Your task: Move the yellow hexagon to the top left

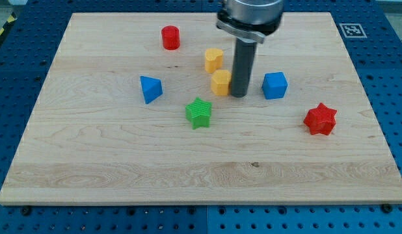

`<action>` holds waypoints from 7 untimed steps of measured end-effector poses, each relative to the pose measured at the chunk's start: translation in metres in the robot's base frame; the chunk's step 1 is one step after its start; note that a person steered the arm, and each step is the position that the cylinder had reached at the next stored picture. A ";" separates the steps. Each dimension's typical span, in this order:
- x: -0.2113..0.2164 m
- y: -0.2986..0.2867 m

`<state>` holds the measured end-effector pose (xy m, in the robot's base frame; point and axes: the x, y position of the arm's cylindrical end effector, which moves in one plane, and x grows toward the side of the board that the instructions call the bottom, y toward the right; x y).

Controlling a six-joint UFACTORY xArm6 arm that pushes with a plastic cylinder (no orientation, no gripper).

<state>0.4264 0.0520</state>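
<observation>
Beside the lower yellow block (220,83), on its right and touching, my tip (239,95) is set (no jaws exist) for a leftward push, apparently.

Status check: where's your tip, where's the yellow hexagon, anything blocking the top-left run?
My tip against the right side of the lower yellow block. Second yellow block just above it; the lower is the hexagon. Red cylinder near the top-left path.
</observation>
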 end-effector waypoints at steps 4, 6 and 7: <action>-0.102 -0.109; -0.133 -0.161; -0.133 -0.173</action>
<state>0.2931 -0.1215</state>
